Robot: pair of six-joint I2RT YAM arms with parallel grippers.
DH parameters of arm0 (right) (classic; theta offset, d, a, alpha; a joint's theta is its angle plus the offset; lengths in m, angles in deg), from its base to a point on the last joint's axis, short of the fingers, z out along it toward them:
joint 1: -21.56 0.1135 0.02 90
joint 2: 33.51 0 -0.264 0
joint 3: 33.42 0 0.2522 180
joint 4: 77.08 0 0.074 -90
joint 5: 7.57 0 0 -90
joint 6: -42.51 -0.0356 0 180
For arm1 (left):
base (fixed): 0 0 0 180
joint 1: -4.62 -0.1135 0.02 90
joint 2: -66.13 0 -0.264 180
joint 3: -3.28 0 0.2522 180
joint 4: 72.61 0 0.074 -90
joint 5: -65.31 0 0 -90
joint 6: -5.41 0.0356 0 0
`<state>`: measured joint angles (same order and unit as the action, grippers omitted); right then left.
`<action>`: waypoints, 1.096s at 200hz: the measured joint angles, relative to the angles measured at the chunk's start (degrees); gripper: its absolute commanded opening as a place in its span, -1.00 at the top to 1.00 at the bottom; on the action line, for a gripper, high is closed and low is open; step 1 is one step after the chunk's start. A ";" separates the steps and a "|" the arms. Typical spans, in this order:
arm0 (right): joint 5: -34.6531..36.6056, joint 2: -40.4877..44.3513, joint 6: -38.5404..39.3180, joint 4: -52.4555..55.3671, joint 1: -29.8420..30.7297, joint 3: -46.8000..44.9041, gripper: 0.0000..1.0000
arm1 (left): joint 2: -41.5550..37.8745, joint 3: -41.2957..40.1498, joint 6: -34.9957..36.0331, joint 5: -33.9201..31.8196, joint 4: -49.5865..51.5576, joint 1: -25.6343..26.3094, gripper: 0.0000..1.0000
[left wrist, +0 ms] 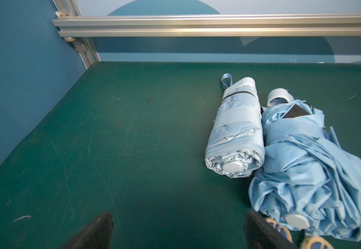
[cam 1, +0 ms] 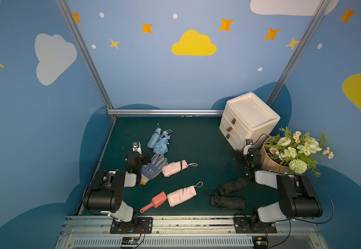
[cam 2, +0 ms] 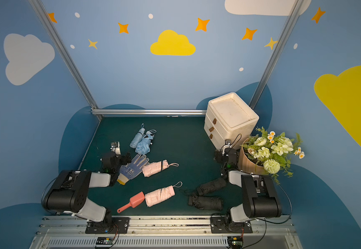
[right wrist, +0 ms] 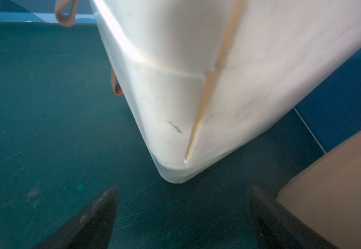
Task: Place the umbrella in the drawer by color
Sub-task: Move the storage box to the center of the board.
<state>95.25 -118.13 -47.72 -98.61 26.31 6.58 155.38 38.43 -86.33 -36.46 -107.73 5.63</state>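
Observation:
Two light blue umbrellas (cam 1: 154, 138) (left wrist: 235, 131) lie side by side on the green table, the looser one (left wrist: 304, 168) on the right. Two pink umbrellas (cam 1: 174, 168) (cam 1: 181, 195) lie mid-table, and two black umbrellas (cam 1: 232, 185) (cam 1: 228, 202) lie near the right arm. The white three-drawer unit (cam 1: 248, 120) (right wrist: 197, 86) stands at the back right, its drawers shut. My left gripper (cam 1: 142, 155) (left wrist: 178, 228) is open and empty, just short of the blue umbrellas. My right gripper (cam 1: 246, 151) (right wrist: 182, 215) is open and empty at the unit's near corner.
A blue work glove (cam 1: 152, 168) lies against the left gripper, its fingertips (left wrist: 281, 228) beside one jaw. A pink scoop (cam 1: 154, 201) touches the nearer pink umbrella. A wrapped flower bouquet (cam 1: 296, 151) (right wrist: 337, 183) stands close to the right gripper. Metal rails border the table.

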 measured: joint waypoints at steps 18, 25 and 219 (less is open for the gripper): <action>0.02 0.00 0.00 0.00 0.02 0.00 -0.96 | 0.00 0.00 0.00 0.00 0.00 0.00 -1.00; 0.04 0.00 0.00 0.02 0.02 0.00 -0.96 | 0.00 0.00 0.00 0.00 0.00 0.00 -1.00; 7.76 8.83 0.94 10.58 7.89 4.37 -0.96 | -14.40 1.40 1.88 2.05 10.32 1.77 -1.00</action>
<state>103.01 -109.30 -46.78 -88.03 34.20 10.95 140.98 39.82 -84.45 -34.41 -97.41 7.40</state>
